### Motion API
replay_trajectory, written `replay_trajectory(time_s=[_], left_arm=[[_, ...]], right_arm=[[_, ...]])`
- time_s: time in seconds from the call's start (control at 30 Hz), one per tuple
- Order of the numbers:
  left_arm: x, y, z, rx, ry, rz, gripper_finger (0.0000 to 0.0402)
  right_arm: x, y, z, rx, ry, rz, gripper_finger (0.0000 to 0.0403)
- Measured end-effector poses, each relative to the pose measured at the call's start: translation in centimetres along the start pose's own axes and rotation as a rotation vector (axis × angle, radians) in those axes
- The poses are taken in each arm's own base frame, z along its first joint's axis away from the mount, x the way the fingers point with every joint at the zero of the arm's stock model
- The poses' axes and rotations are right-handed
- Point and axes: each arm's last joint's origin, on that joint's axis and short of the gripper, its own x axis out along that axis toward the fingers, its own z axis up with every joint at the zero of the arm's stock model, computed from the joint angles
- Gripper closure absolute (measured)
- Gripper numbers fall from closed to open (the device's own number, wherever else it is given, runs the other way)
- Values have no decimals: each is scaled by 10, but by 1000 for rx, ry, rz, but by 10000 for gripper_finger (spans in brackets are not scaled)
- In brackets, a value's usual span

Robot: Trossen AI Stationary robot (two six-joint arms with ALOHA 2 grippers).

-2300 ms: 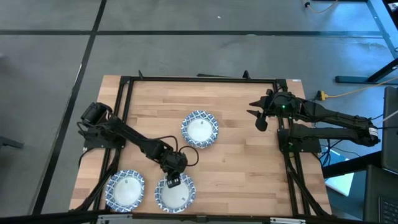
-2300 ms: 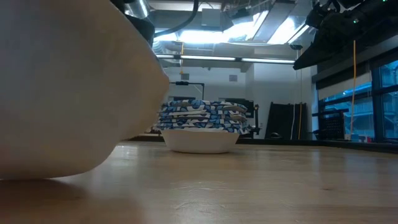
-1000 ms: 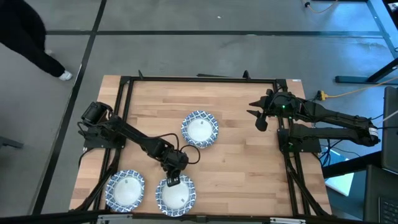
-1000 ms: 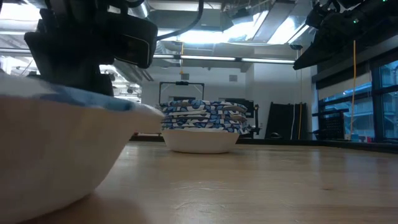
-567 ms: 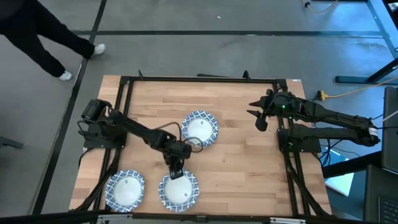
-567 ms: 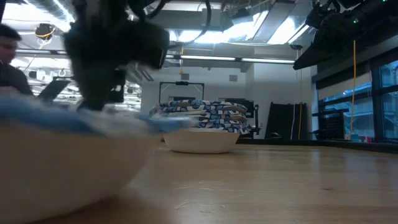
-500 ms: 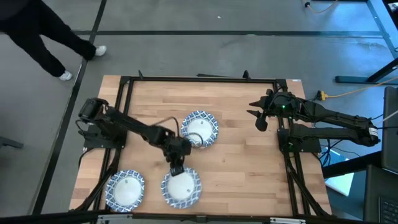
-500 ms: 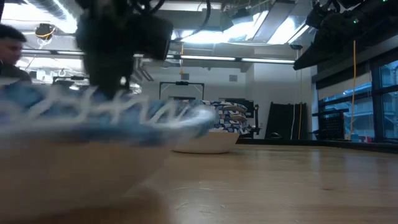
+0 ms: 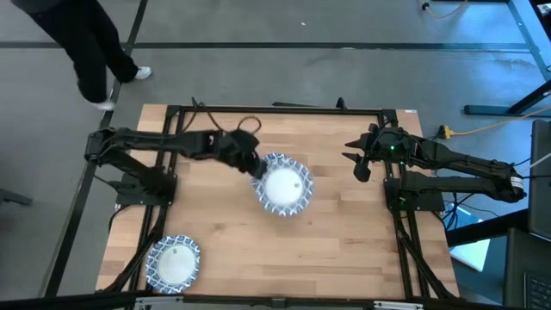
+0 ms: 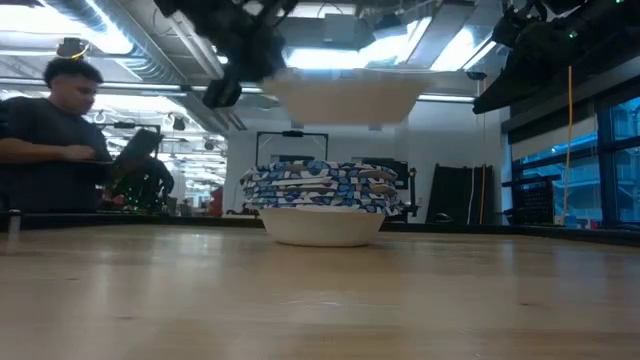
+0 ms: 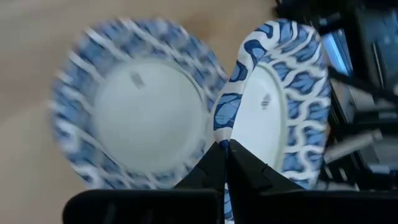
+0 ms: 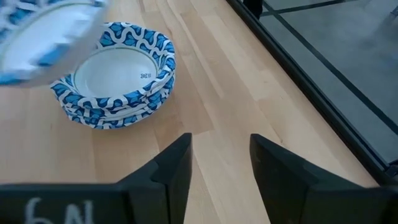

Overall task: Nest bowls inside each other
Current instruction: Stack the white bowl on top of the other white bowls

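Observation:
A stack of nested blue-and-white bowls (image 10: 325, 205) stands on its base near the table's middle (image 12: 115, 74). One more bowl (image 10: 345, 95) hangs level above that stack and covers it in the high view (image 9: 284, 189). My left gripper (image 9: 255, 165) is shut on this bowl. A single bowl (image 9: 173, 263) sits at the near left corner. My right gripper (image 9: 362, 164) waits open at the table's right side (image 12: 221, 168), holding nothing. My left gripper pinches the lifted bowl's patterned rim (image 11: 225, 127) between its two fingers, on the bowl's left side (image 9: 262, 176). The fingers come at it from the table's left, slanting down. The bowl hangs clear of the stack, mouth up and about level.
A black frame (image 9: 275, 109) runs round the wooden table. A person walks on the floor beyond the far left corner (image 9: 86, 43). Bare wood (image 9: 344, 250) lies to the near right.
My left gripper has raised the bowl from the near edge and carried it up and toward the far edge, to just over the stack. The bowl, which sat on the table beside the near-left bowl, now hangs clear. The person beyond the table has walked on.

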Motion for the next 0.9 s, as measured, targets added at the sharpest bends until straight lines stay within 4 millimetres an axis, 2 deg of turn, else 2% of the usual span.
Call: replay_trajectory(time_s=[0.13, 0.27, 0.53, 0.7, 0.9], left_arm=[[1, 18, 19, -59, 9, 26, 401], [8, 35, 29, -90, 39, 73, 401], [31, 60, 38, -129, 85, 167, 401], [36, 65, 39, -128, 91, 181, 384], [36, 64, 40, -84, 91, 176, 345]], right_arm=[[0, 0, 0, 18, 0, 0, 241], [0, 0, 0, 18, 0, 0, 241], [0, 0, 0, 14, 0, 0, 241], [0, 0, -1, 12, 9, 1, 241], [0, 0, -3, 11, 28, 1, 241]])
